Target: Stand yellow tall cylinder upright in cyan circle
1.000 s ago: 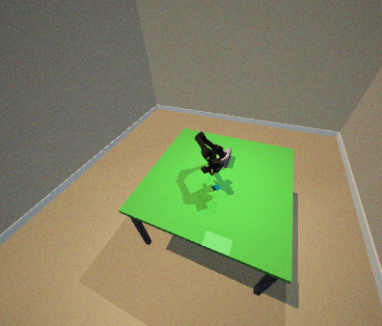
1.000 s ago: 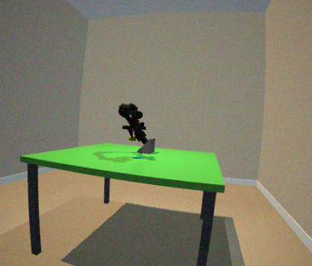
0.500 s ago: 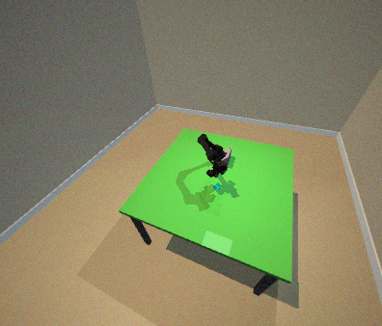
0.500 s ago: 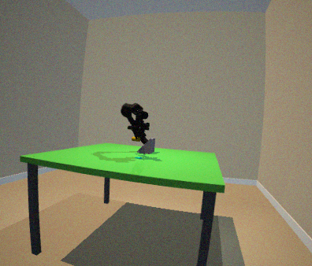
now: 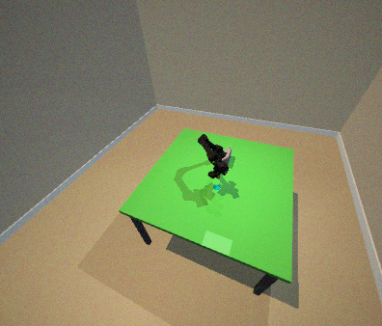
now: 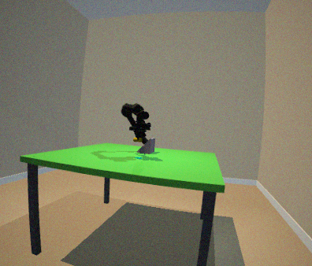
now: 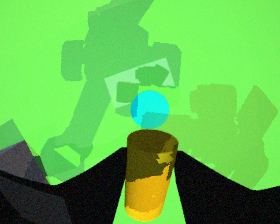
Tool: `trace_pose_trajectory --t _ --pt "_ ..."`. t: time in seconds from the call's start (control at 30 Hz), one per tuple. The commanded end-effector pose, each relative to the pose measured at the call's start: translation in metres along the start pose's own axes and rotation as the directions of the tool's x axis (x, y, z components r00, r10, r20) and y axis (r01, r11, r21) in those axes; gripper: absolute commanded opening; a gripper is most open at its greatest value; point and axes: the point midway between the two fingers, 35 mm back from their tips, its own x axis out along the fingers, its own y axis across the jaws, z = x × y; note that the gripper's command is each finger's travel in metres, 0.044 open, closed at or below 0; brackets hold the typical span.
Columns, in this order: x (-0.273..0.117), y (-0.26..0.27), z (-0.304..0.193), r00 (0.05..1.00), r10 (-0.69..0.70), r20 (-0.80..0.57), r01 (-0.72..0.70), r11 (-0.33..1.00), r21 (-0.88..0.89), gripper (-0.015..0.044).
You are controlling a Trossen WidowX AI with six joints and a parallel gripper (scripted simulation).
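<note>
- Holding a tall yellow cylinder (image 5: 218, 176) (image 6: 137, 139) (image 7: 147, 192) above a green tabletop surface (image 5: 263, 207) (image 6: 176, 167) (image 7: 231, 30), a black robot arm (image 5: 208, 149) (image 6: 135, 111) (image 7: 221, 185) has its jaws clamped on the piece.
- Grasp and lift are complete; the cylinder looks roughly level in the exterior view, so the upright turn appears unfinished.
- Awaiting its delivery, a flat cyan circle (image 5: 216, 187) (image 6: 138, 158) (image 7: 150, 109) lies to the near side of the jaws, with nothing standing on it.
- Still ahead, by all appearances: tipping the cylinder upright, centring it over the circle, lowering it, opening the jaws and backing away.
- Standing right of the raised cylinder is a grey-lilac wedge (image 5: 228, 154) (image 6: 148, 146) (image 7: 21, 162), apart from the circle.
</note>
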Motion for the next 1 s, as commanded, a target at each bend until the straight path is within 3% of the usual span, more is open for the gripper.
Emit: trace_pose_trajectory --t 0.0,0.97 --pt "0.005 0.002 -0.001 0.999 0.032 0.018 -0.032 0.999 -0.002 0.0105" --pt "0.021 0.009 -0.002 0.968 0.170 0.183 -0.172 0.985 -0.004 0.0105"
